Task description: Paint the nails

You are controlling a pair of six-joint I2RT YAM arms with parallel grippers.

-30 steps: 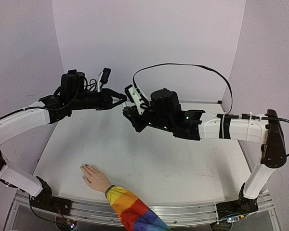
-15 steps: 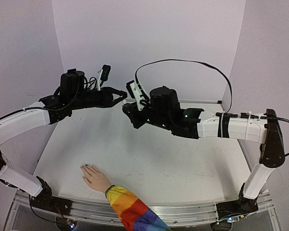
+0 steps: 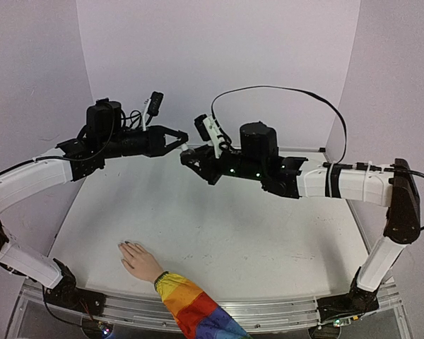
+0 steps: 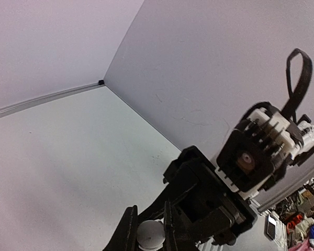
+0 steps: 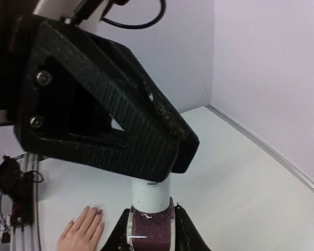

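Beige and palm-down, the hand [image 3: 138,261] lies on the table [image 3: 268,240], well to the near-left of the bottle [image 5: 150,230], with its rainbow sleeve [image 3: 191,307] running off the near edge. The nails [image 3: 126,244] sit at the fingertips, which point away from the sleeve toward the far wall. They are too small to say which carry polish, though a couple look pinkish in the right wrist view. Left of the bottle, the left gripper [image 3: 181,145] reaches in high above the table, and its fingers [image 5: 146,141] are drawn in tight on the white cap [image 5: 152,194]. The left wrist view shows the round cap top wedged between them. The bottle itself is dark purple and hangs in the air between the two arms, over the far half of the table and clear of its surface. Right of the bottle, the right gripper [image 3: 191,159] meets it from the other side, its two fingers pressed snugly around the dark body just beside the cap.
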